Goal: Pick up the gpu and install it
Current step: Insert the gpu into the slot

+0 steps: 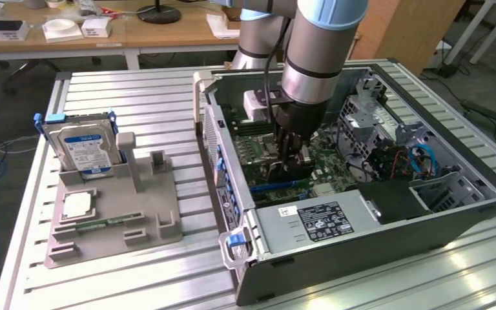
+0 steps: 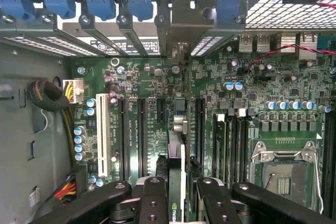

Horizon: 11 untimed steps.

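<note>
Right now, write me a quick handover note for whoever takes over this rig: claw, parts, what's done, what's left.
Claw: shut on the gpu, held edge-on, down inside the open computer case.
GPU: above the motherboard, between the black expansion slots; its bracket meets the rear slot opening.
Done: card picked up and carried into the case.
Left: I cannot tell if it is seated; check, then release.
Parts holder beside the case holds the hard drive.

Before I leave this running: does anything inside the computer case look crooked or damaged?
Nothing stands out. The gripper holds the gpu edge-on over the motherboard slots, in line with them.
</note>
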Each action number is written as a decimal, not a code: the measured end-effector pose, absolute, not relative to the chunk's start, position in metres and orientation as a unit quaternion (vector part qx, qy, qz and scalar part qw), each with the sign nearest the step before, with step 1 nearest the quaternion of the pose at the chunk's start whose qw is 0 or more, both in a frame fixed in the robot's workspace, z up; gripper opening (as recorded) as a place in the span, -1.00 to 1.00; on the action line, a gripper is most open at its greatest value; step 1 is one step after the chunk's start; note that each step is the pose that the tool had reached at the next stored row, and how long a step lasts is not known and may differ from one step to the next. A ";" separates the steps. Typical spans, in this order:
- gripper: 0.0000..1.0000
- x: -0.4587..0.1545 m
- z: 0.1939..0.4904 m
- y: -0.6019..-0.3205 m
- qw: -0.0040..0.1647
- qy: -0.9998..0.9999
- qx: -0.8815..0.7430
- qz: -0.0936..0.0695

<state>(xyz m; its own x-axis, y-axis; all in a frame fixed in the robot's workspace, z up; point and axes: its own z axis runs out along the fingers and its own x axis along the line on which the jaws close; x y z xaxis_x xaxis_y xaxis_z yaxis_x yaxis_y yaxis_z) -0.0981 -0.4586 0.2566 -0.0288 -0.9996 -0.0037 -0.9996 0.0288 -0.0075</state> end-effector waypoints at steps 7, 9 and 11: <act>-0.47 -0.099 0.252 -0.458 0.004 0.717 -0.697 -0.001; -0.47 -0.099 0.252 -0.458 0.004 0.717 -0.697 -0.002; -0.47 -0.099 0.252 -0.458 0.007 0.717 -0.697 -0.004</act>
<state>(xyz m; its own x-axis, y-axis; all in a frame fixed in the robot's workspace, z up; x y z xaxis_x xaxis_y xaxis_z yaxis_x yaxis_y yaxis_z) -0.0994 -0.4577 0.2518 -0.0288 -0.9996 -0.0038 -0.9995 0.0289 -0.0157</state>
